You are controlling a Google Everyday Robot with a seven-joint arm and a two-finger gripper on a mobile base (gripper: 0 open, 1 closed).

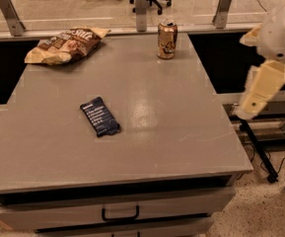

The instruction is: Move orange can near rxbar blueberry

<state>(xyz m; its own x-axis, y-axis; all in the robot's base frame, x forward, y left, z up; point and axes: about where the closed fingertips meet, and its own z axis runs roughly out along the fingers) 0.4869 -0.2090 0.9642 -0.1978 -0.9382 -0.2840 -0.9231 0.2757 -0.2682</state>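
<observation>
The orange can (166, 39) stands upright at the far edge of the grey table (181, 132), right of centre. The rxbar blueberry (100, 116), a flat dark navy wrapper with white text, lies left of the table's centre, well apart from the can. My gripper (244, 110) hangs at the end of the cream arm (265, 83), off the table's right edge and above floor level. It is far from both the can and the bar and holds nothing that I can see.
A brown-and-yellow chip bag (63, 46) lies at the table's far left corner. A railing with metal posts (141, 6) runs behind the table. A drawer with a black handle (120, 214) is at the front. Cables and a stand leg (260, 154) lie on the floor at right.
</observation>
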